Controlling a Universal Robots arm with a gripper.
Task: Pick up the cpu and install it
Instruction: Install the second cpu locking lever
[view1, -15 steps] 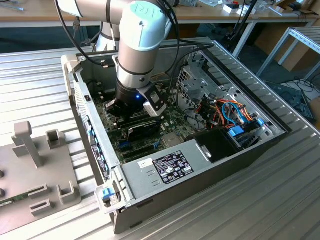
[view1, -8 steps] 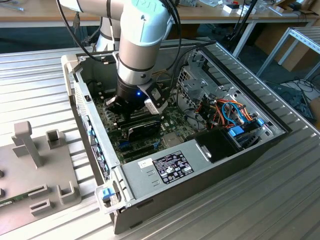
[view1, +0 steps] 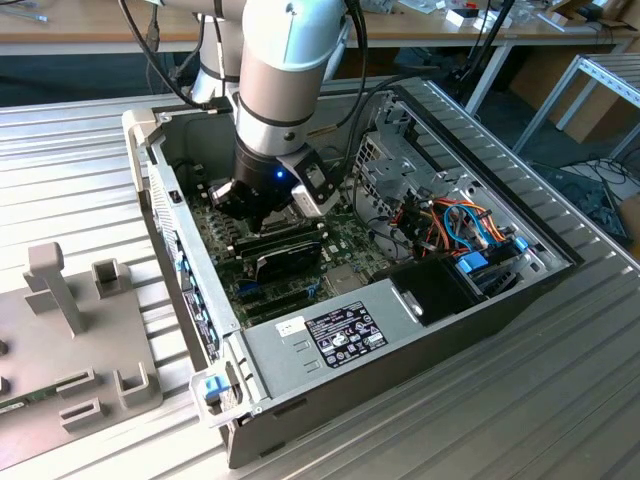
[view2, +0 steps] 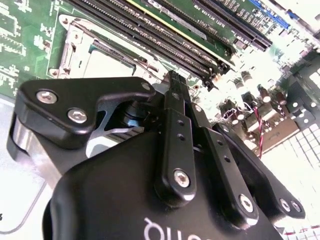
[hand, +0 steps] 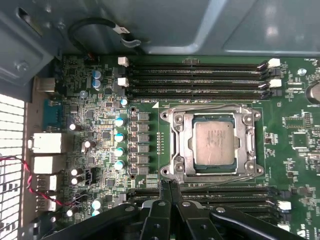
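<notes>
The pincer (hand: 169, 186) has its two black fingers (view2: 176, 107) pressed together with nothing between them, their tips hanging just above the green motherboard (hand: 295, 150) at the row of long black memory slots (hand: 225, 192) beside the socket. The cpu (hand: 215, 144), a small grey square chip, lies flat inside the open metal socket frame (hand: 176, 145), seated in its recess and apart from the fingertips, just beyond them across the frame's near edge. On the far side of the frame run more black memory slots (hand: 200, 77), and a red and black wire pair (hand: 25, 175) loops near the silver ports at the board's edge. In the exterior view the arm (view1: 285, 90) reaches down into the open computer case (view1: 500, 130), which lies on its side on the ribbed metal desk (view1: 60, 170), with a grey power supply (view1: 340, 335) at the near end.
</notes>
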